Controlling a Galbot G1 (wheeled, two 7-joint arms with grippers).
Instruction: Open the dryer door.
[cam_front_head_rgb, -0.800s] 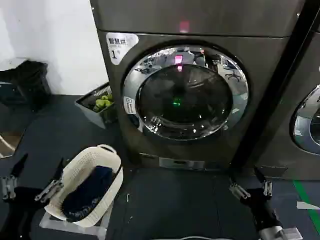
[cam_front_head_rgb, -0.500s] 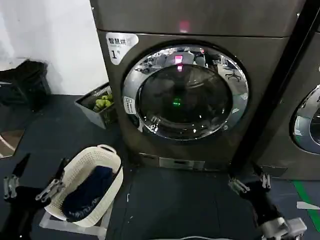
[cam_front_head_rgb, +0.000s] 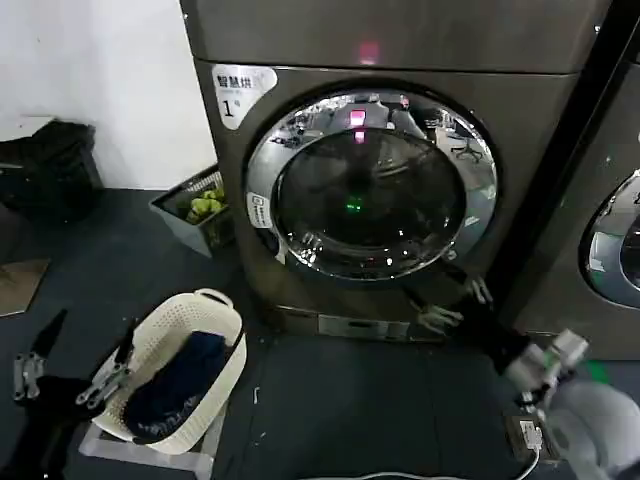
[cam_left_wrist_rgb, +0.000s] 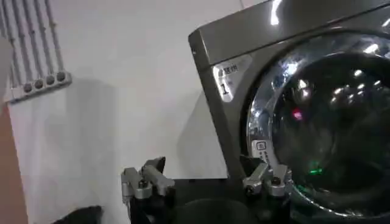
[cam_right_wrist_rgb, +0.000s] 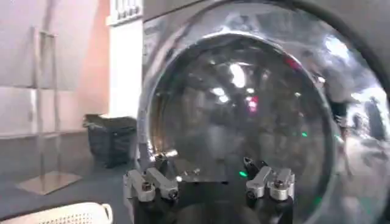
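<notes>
Nearest to me, low on my left, my left gripper (cam_front_head_rgb: 68, 360) hangs above the dark floor (cam_front_head_rgb: 340, 400), its jaws spread wide with nothing between them. Just beside it, on its inner side, stands a white laundry basket (cam_front_head_rgb: 215, 315) with dark blue clothing (cam_front_head_rgb: 175, 385) lying in it. From my left wrist I see that same gripper (cam_left_wrist_rgb: 207, 182), jaws apart, with the grey machine off ahead of it.

On my right, my right gripper (cam_front_head_rgb: 452, 300) is raised in front of the lower right part of the machine, jaws wide apart and holding nothing, close to the chrome ring. From my right wrist this gripper (cam_right_wrist_rgb: 210, 181) sits right before the glass; whether a fingertip touches the ring I cannot tell.

Farther on is the dryer door (cam_front_head_rgb: 370, 185), round, chrome-ringed, dark-glassed and lying flat and closed in the front of the dark grey machine (cam_front_head_rgb: 400, 40), below and beside the white "1" sticker (cam_front_head_rgb: 238, 90). Left of the machine, against the white wall (cam_front_head_rgb: 100, 70), sits a crate (cam_front_head_rgb: 180, 215) with green things inside
</notes>
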